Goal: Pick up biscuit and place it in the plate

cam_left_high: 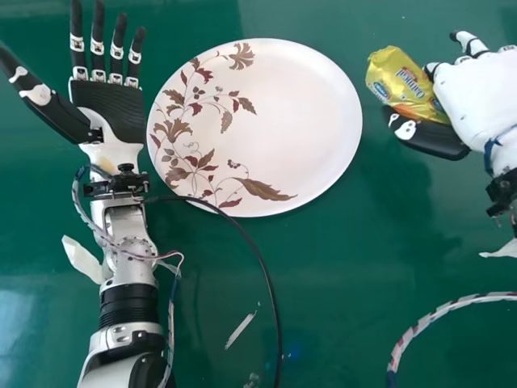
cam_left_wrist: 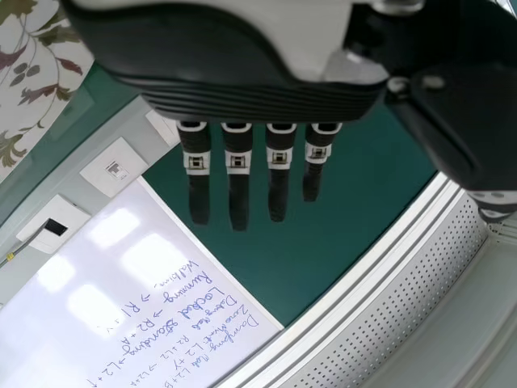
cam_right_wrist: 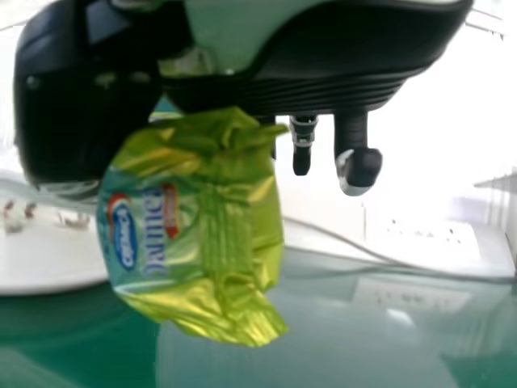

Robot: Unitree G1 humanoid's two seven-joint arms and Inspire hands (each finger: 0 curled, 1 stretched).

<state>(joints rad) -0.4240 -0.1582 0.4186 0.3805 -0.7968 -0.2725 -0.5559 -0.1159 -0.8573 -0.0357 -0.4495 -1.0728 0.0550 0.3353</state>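
From the head view I get the whole plate [cam_left_high: 299, 105], my left hand [cam_left_high: 109, 105] left of it, fingers straight and spread; the left wrist view gives me a whiteboard [cam_left_wrist: 105, 299] with handwriting. Right of the plate, my right hand [cam_left_high: 485, 97] pinches the biscuit packet [cam_left_high: 401, 85] between thumb and fingers, its printed face clear in the right wrist view.

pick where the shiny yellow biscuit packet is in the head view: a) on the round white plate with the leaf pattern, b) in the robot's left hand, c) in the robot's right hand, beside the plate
C: the shiny yellow biscuit packet is held between the thumb and fingers of the right hand, to the right of the round white leaf-patterned plate.
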